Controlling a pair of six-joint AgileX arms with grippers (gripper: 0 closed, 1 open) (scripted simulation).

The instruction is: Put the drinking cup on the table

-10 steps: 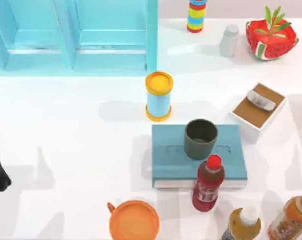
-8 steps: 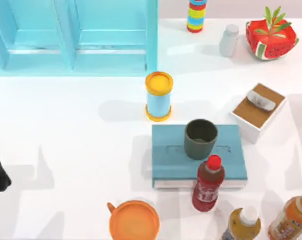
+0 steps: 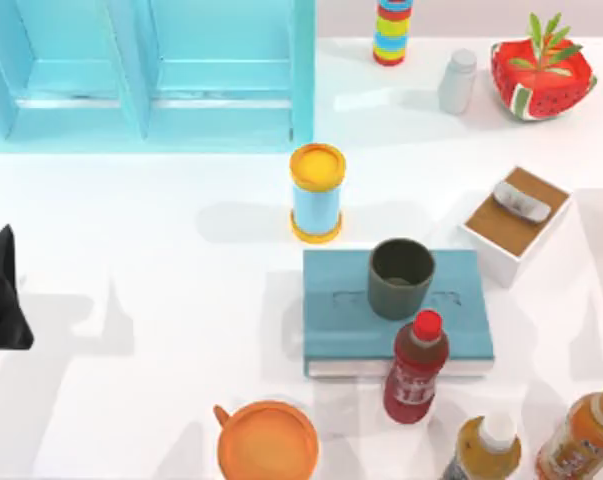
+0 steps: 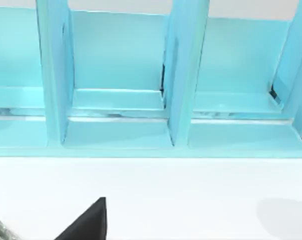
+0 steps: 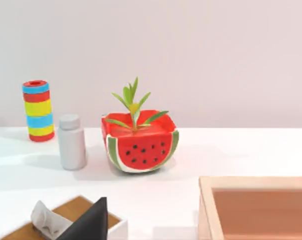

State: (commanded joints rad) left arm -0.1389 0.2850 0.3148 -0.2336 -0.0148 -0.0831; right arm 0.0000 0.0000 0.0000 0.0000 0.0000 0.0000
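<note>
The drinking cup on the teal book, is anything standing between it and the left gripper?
Nothing visible does. The left gripper sits at the table's left edge, and bare white tabletop stretches from it to the teal book under the drinking cup.

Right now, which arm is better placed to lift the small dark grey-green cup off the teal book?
Probably right. The cup sits right of the table's middle; the left gripper is at the far left edge, the right gripper near the neighbouring tissue box.
</note>
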